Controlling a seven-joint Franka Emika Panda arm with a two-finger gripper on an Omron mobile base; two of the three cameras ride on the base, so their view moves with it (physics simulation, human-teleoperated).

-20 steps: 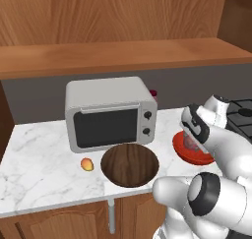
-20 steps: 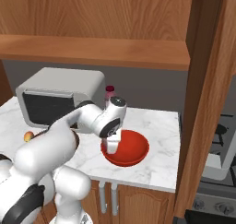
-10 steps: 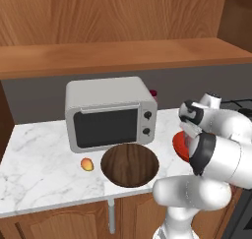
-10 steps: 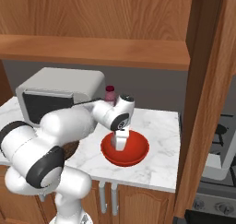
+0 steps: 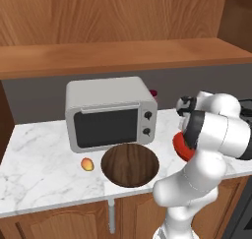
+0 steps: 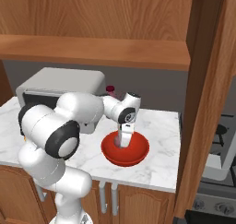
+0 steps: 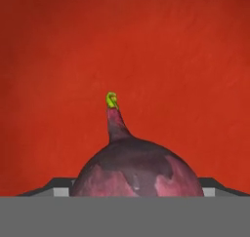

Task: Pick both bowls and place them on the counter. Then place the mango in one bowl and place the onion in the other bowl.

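Observation:
The glossy red bowl point(image 6: 134, 155) stands on the white marble counter point(image 6: 161, 126), right of the microwave; its rim point(image 5: 178, 146) peeks out from behind my arm. My gripper point(image 6: 123, 143) points straight down into its middle. In the hand view the purplish-red onion point(image 7: 136, 175) sits between my fingertips, gripper point(image 7: 135, 185) shut on it, with the red bowl floor point(image 7: 146, 46) close behind. The dark brown wooden bowl point(image 5: 130, 165) rests on the counter point(image 5: 39, 174) in front of the microwave. The small orange-yellow mango point(image 5: 87, 164) lies just left of it.
A grey microwave point(image 5: 110, 112) stands at the back of the counter, with a small dark-red-topped item point(image 5: 153, 92) behind its right corner. A brown wooden shelf point(image 5: 123, 53) runs overhead. A tall wooden panel point(image 6: 203, 103) bounds the counter on the right, a stove point(image 6: 221, 140) beyond.
My hand has shifted from the red bowl's left edge to over its middle, and the arm has swung round with it. Both bowls and the mango stayed put.

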